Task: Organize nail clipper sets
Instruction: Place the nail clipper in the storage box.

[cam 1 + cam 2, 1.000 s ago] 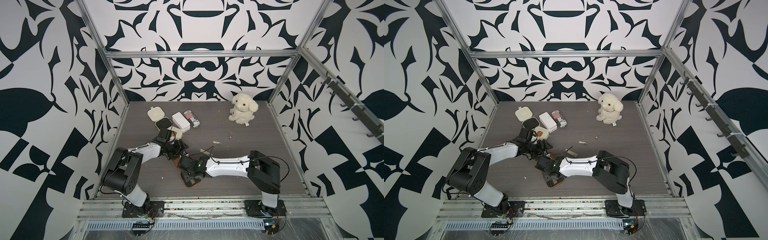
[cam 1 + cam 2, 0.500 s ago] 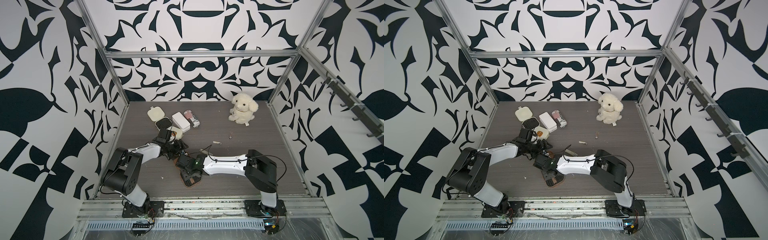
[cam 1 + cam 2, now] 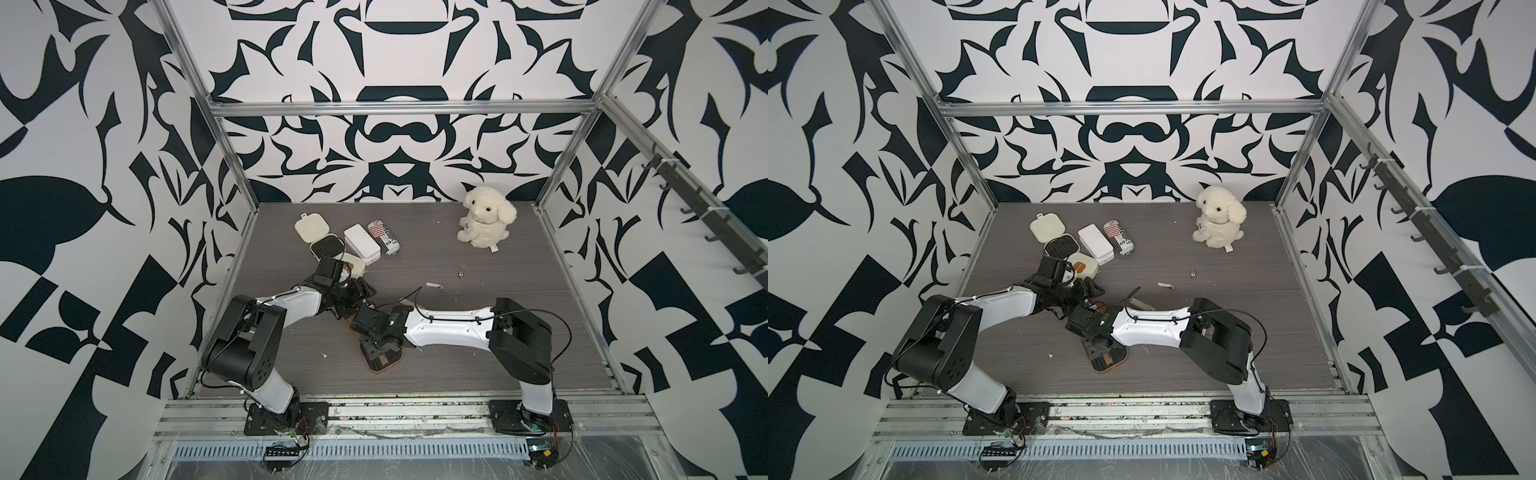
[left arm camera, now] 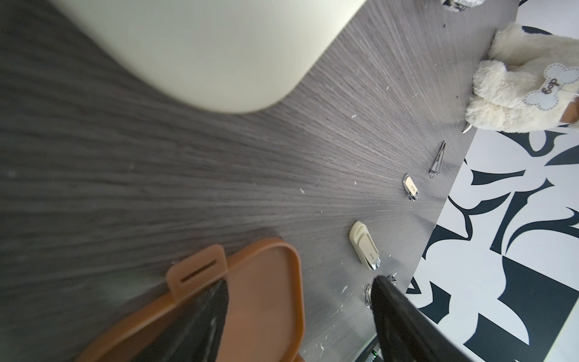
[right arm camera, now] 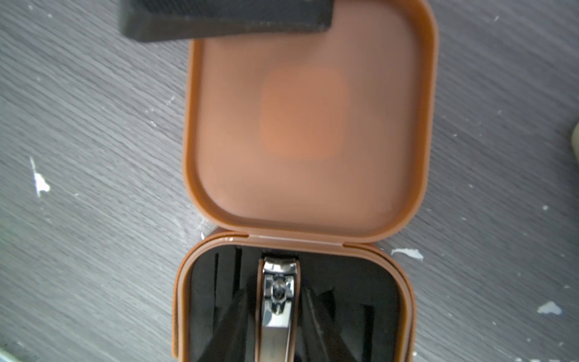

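Observation:
The tan-brown nail clipper case lies open near the table's front middle. In the right wrist view its lid lies flat and a metal clipper sits in a slot of the black insert. My right gripper is open, with a finger on each side of the clipper and clear of it. My left gripper is open over the lid's rim; one finger rests on the lid, the other stands beyond its edge. Two cream cases lie at the back left, the first one open.
A white box and a striped can lie beside the cream cases. A plush dog sits at the back right. Loose on the table are a cream-handled clipper, a small metal clipper and a thin metal tool.
My right arm has shifted a little to the left over the brown case. The left arm has stayed where it was.

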